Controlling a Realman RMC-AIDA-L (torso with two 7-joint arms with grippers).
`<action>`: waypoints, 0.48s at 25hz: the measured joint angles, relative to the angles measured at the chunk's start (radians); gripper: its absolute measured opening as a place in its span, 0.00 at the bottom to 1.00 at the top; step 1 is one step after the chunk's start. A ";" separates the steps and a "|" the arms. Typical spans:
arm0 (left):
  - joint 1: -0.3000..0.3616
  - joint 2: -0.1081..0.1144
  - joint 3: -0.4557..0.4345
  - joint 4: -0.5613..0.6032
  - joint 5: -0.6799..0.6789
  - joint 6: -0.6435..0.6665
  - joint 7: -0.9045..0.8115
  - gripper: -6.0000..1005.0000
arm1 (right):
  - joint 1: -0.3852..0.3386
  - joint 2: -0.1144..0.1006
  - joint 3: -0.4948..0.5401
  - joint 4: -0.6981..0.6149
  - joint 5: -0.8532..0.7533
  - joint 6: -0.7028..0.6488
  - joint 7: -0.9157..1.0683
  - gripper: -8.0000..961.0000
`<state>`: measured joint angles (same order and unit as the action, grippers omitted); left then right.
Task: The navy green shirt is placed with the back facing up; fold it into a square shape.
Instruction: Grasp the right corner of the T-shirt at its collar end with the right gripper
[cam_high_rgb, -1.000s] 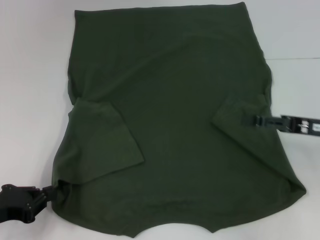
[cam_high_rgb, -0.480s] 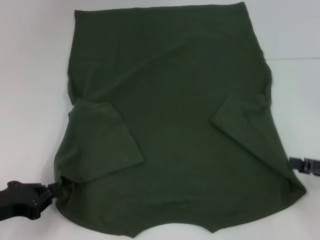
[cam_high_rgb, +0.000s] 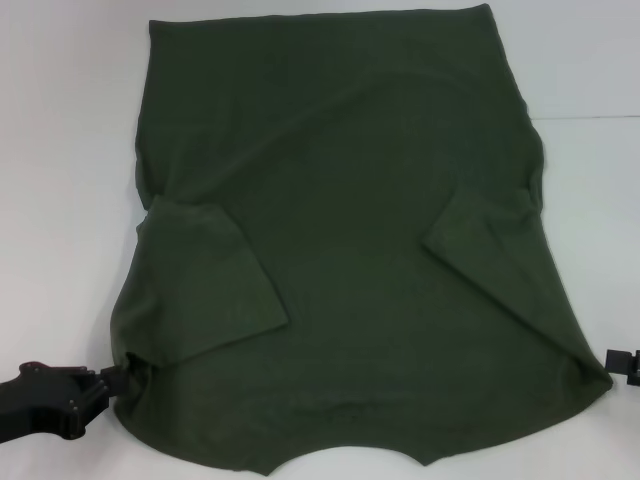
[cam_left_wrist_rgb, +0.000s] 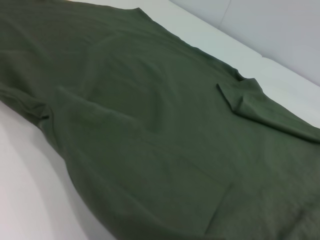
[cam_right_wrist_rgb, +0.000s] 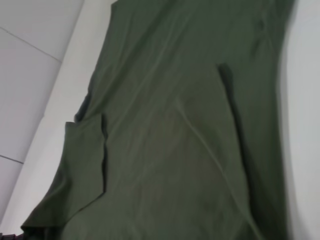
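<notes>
Head view: the right gripper, seen a second ago over the folded right sleeve, has been drawn back to the picture's right edge beside the near shoulder corner of the navy green shirt; only its tip is seen, so whether it is wide or narrow cannot be told. The left gripper is pinched on the shirt's near left corner. The shirt is spread plain side up, both sleeves folded inward, on the white table.
</notes>
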<state>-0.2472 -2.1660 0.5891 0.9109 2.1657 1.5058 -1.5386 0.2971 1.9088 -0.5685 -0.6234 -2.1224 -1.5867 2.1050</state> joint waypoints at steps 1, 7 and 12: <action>0.000 0.000 0.000 0.000 0.000 0.000 0.000 0.03 | 0.000 0.000 0.000 0.000 -0.004 0.007 0.005 0.92; -0.001 0.000 0.000 0.000 0.000 -0.002 0.001 0.03 | 0.030 0.015 -0.001 0.001 -0.059 0.045 0.021 0.92; -0.001 0.000 0.000 -0.004 0.000 -0.006 0.004 0.03 | 0.062 0.024 -0.007 0.014 -0.096 0.067 0.031 0.92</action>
<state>-0.2485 -2.1660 0.5891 0.9072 2.1660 1.4996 -1.5343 0.3587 1.9330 -0.5757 -0.6095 -2.2181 -1.5193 2.1362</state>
